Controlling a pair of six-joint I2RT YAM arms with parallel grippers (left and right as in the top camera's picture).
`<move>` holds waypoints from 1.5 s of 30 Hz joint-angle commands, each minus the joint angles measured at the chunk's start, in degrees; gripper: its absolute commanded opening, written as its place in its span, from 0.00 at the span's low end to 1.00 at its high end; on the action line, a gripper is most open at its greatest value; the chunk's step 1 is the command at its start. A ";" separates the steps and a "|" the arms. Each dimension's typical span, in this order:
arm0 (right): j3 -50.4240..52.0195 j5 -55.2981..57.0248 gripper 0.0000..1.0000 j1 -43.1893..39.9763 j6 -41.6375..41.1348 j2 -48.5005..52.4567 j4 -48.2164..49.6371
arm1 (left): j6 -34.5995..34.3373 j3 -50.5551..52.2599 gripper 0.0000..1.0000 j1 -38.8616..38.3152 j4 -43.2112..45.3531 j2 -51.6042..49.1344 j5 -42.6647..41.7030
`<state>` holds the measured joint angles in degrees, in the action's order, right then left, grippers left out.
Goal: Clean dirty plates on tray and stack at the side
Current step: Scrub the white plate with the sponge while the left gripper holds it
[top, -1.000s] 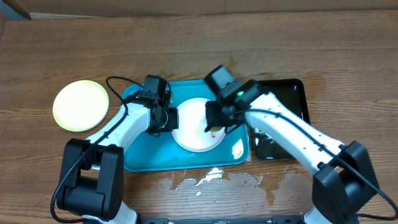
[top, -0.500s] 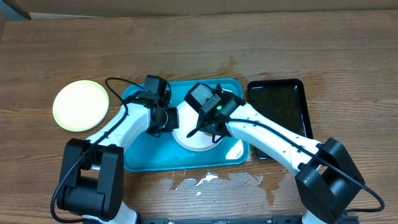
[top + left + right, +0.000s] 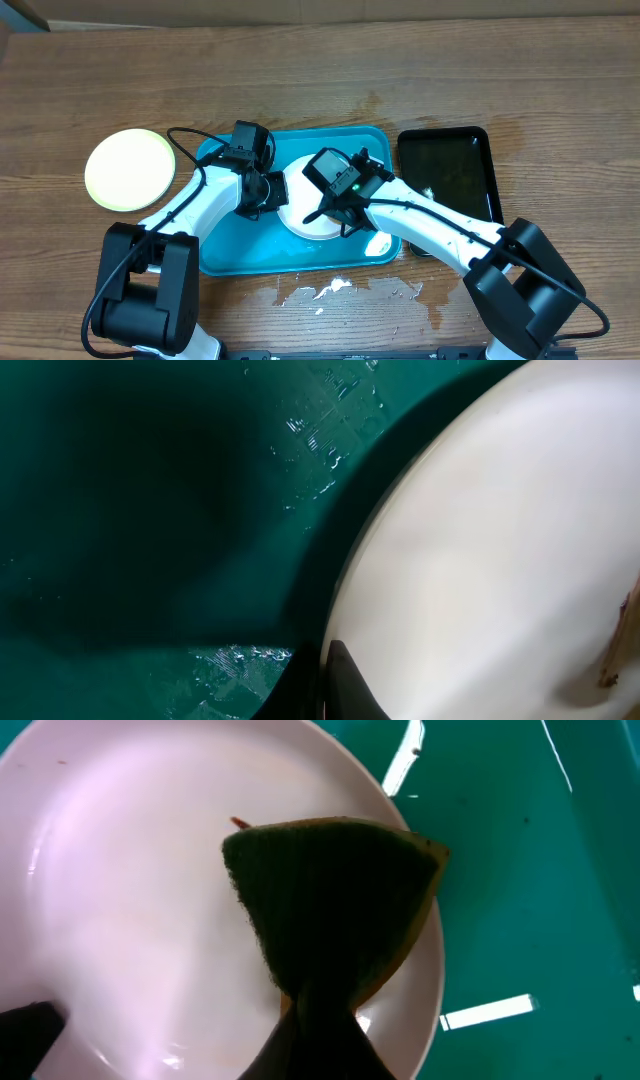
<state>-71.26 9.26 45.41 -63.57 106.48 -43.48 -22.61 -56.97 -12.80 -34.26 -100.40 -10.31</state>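
Observation:
A white plate (image 3: 308, 222) lies in the turquoise tray (image 3: 230, 245). My left gripper (image 3: 270, 190) is shut on its left rim; in the left wrist view a dark finger (image 3: 348, 682) lies on the plate (image 3: 500, 560) above the tray (image 3: 150, 510). My right gripper (image 3: 336, 205) is shut on a dark green sponge with a yellow back (image 3: 330, 900) and presses it onto the plate (image 3: 130, 890), near its right rim. A pale yellow plate (image 3: 130, 168) lies on the table left of the tray. No other white plate shows.
A narrower black tray (image 3: 450, 175) lies just right of the turquoise tray. The wooden table has worn white patches (image 3: 330, 290) in front of the tray. The left gripper's fingertip (image 3: 25, 1025) shows at the plate's edge in the right wrist view.
My right gripper has turned and come down onto the plate with the sponge. The left gripper and the plate have stayed put.

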 commanded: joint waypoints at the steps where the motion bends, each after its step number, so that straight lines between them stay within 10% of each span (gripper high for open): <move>1: -0.35 1.03 0.59 0.22 4.46 0.04 0.72 | -1.42 0.61 0.04 -0.35 0.04 0.00 0.39; 8: -9.60 2.19 0.69 -0.11 17.11 -0.11 -6.99 | -1.42 0.61 0.04 -0.35 -0.15 0.00 0.42; 25: -6.21 -3.15 0.57 0.61 9.75 8.72 -5.70 | -1.40 0.61 0.04 -0.35 -0.22 0.00 0.42; 32: -6.19 -3.37 0.04 0.66 9.73 9.38 -5.84 | -1.16 0.61 0.04 -0.35 -0.42 0.00 2.69; 38: -6.14 -2.99 0.04 0.48 9.29 9.40 -4.68 | -1.11 0.61 0.04 -0.35 -1.07 0.00 3.91; 41: -6.19 -2.47 0.28 -0.24 9.35 9.38 -3.65 | -1.11 0.61 0.04 -0.35 -1.22 0.00 3.91; 45: -9.35 -2.91 0.29 -1.79 10.01 9.25 -6.25 | -0.04 0.61 0.04 -0.35 -1.53 0.00 3.89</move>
<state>-78.13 6.17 45.04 -53.80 115.13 -48.60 -22.59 -56.93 -13.15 -35.16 -100.40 -8.99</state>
